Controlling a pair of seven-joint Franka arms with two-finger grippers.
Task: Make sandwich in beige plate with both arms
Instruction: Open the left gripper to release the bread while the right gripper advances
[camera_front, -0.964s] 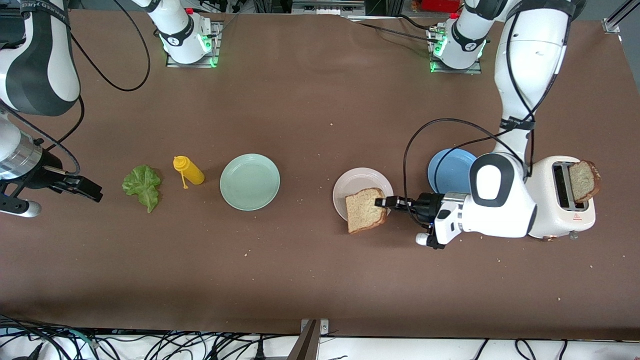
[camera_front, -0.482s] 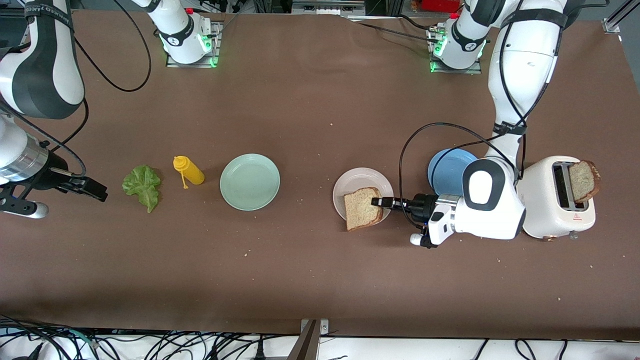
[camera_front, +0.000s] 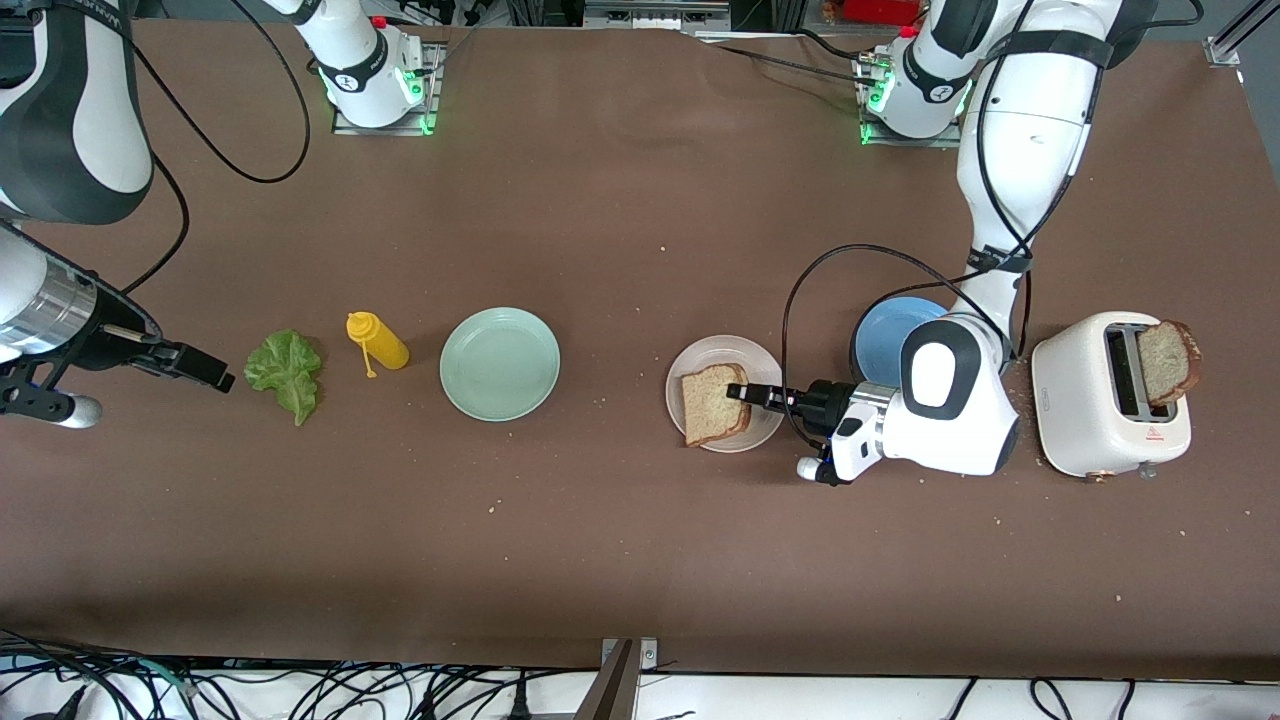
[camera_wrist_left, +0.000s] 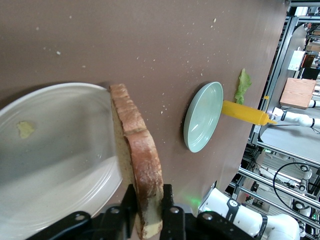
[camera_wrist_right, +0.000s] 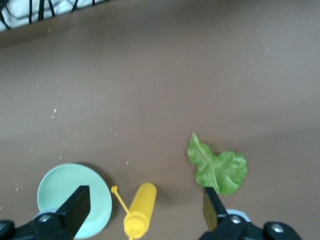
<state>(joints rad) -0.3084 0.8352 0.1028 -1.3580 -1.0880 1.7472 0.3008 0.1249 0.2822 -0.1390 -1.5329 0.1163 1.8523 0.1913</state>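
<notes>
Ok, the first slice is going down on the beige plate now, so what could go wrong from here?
1. The bread slice is face up over the beige plate, with the left gripper and its jaws at its crust. Released like this, it may end up off-centre on the plate.
2. The right gripper, jaws open, sits high above the table; a low approach could push the lettuce leaf toward the mustard bottle.

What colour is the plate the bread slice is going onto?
Pale beige plate, nearly off-white; the front view shows it best.
</notes>
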